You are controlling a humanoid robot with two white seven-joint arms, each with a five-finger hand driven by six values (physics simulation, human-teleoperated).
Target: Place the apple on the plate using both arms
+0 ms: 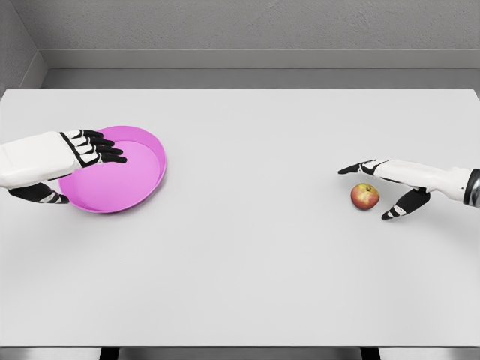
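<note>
Two hands at work: left hand [88, 150], fingers spread, lies over pink plate [142, 174] near tabletop's [247, 262] left edge; right hand [390, 187], unclenched, brackets apple [365, 196] w/o gripping, near right edge.

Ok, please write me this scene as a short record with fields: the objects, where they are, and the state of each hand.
surface: white table
plate: pink plate, left side of the table, nothing lying in it
apple: apple, right side of the table, on the table, far from the plate
left hand: left hand, over the plate's left part, fingers extended, holding nothing
right hand: right hand, open around the apple, fingers on either side, apple not lifted
task state: apple not yet on the plate
</note>
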